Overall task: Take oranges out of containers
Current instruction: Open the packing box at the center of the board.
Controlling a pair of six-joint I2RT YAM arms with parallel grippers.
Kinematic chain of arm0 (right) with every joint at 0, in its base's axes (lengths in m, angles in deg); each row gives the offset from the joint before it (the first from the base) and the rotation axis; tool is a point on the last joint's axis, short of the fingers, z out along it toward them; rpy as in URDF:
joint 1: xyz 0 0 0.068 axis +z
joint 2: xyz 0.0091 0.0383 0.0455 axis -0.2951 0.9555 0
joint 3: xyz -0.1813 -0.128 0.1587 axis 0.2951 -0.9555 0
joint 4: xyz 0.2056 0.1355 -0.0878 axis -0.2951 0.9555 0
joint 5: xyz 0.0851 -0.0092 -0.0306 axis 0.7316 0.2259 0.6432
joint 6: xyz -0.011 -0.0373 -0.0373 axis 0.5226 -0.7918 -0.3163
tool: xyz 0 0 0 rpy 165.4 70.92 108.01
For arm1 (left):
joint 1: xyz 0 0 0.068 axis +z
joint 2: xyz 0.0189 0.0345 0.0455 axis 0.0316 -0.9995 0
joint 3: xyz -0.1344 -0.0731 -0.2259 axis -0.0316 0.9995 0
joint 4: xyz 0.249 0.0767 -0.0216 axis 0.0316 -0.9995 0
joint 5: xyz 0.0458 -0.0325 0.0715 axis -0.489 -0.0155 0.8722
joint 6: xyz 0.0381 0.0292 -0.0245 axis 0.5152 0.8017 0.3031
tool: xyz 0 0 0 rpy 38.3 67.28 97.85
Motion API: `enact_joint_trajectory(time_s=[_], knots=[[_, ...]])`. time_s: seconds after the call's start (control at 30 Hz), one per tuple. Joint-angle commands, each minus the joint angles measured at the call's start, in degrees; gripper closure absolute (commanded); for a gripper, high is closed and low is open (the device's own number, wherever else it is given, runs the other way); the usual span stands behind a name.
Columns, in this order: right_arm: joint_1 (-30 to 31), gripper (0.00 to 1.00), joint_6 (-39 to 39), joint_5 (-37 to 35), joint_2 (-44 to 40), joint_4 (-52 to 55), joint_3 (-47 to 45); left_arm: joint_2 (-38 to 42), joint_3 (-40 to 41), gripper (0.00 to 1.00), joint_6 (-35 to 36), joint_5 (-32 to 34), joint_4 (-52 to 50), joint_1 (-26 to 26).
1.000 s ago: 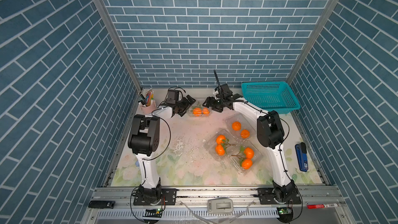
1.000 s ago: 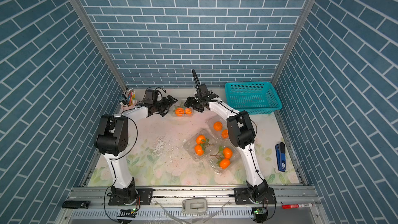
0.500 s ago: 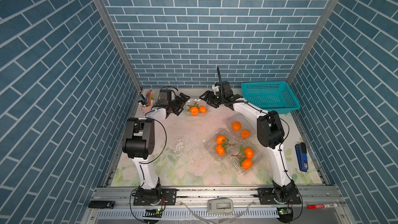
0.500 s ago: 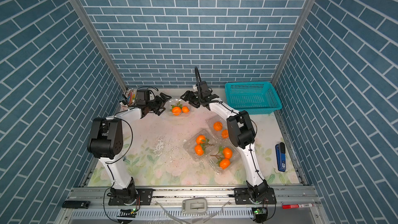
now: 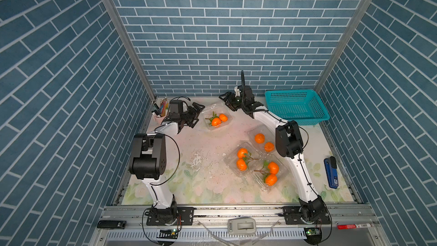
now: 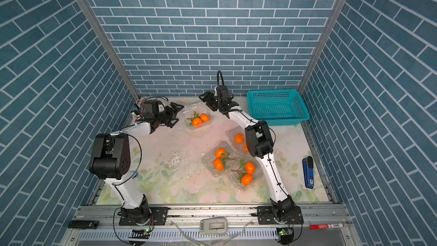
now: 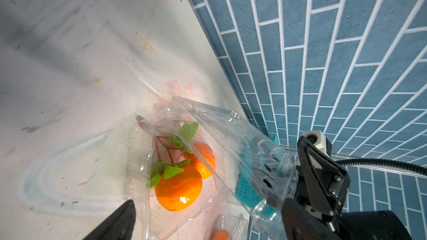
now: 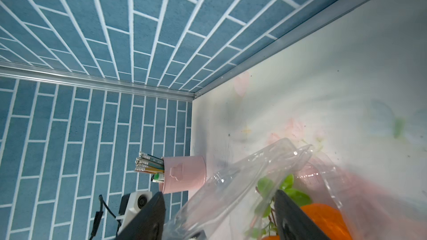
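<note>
Lid up | over the last second my right gripper [image 5: 227, 102] pulled toward the table's [image 5: 189, 143] back edge, tipping the thin clear lid [image 7: 226, 132] open; left gripper [image 5: 198, 115] backed off, jaws wide, empty | right jaws straddle the lid, pinch unclear | two glossy round oranges [image 5: 216, 122] on a leafy twig lie exposed in that box [image 5: 205, 126], ready to lift.

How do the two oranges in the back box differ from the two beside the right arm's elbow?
The back pair touch; the elbow pair lie apart. The back pair carry green leaves; the elbow pair show none. Both sit in clear plastic boxes.
</note>
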Motion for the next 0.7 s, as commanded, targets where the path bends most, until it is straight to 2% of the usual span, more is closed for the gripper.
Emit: enact_joint_trajectory(time_s=[0.0,0.37,0.67], knots=[[0.1,0.26,3.3,-0.9,2.3,-0.4,4.2,2.6,0.1,0.01,-0.3,-1.0,0.9,1.6],[2.1,0.26,4.3,-0.5,1.0,-2.1,6.9,6.2,-0.1,0.01,-0.5,-1.9,0.1,3.2],[3.4,0.25,-0.7,-0.1,8.4,-3.5,14.7,8.8,4.0,0.01,-0.9,-2.7,3.2,2.9]])
